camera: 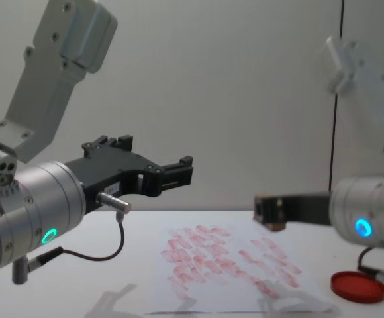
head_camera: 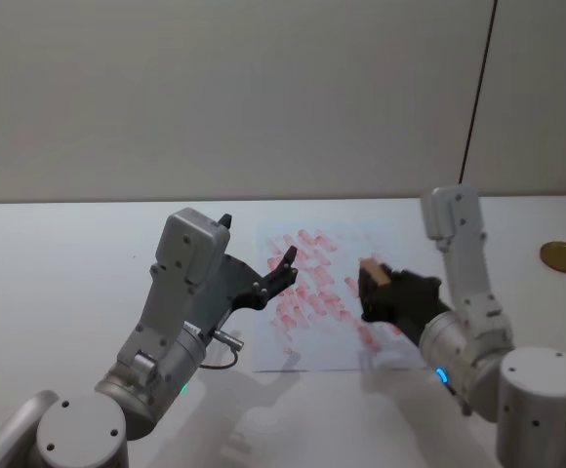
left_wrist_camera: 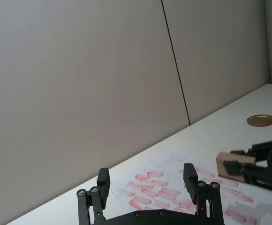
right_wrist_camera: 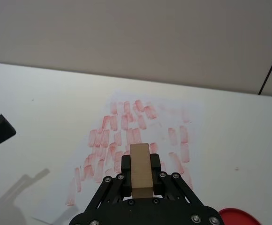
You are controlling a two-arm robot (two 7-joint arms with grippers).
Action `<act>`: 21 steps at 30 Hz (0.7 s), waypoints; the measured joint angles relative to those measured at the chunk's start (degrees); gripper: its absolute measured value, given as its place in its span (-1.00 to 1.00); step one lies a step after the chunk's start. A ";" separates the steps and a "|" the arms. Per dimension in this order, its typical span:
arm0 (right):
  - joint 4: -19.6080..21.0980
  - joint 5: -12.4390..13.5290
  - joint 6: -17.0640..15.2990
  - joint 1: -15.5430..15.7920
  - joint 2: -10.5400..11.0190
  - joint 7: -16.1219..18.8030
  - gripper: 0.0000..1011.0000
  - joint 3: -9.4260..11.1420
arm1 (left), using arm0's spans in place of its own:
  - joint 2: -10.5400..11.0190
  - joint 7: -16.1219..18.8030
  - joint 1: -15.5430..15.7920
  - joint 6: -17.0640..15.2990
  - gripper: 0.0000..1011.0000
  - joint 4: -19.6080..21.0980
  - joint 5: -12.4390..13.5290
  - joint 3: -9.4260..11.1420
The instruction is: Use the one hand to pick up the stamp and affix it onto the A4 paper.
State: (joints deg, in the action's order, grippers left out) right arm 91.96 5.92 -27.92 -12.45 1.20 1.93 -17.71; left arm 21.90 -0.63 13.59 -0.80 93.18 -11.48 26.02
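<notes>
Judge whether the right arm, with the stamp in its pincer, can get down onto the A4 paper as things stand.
Probably yes. The right pincer holds the stamp above the right part of the A4 paper, nothing beneath it; the left pincer hangs raised near the left edge, well apart.

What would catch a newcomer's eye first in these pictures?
The white A4 paper, crowded with red stamp marks, lies mid-table. Above its right side the right gripper is shut on the tan stamp, clear of the sheet. The left gripper hangs open near its left side.
</notes>
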 joint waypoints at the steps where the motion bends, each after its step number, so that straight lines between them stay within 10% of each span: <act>1: -0.92 0.05 -0.40 -0.32 -0.30 0.36 -0.57 -0.15 | 0.00 0.00 0.00 0.00 0.96 0.00 0.00 0.00; 21: -16.50 0.22 -3.20 -6.16 -4.27 4.02 -0.57 -1.24 | 0.00 0.00 0.00 0.00 0.96 0.00 0.00 0.00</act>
State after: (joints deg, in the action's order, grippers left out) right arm 75.46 6.15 -31.12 -18.60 -3.07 5.94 -18.95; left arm 21.89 -0.63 13.59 -0.79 93.17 -11.48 26.02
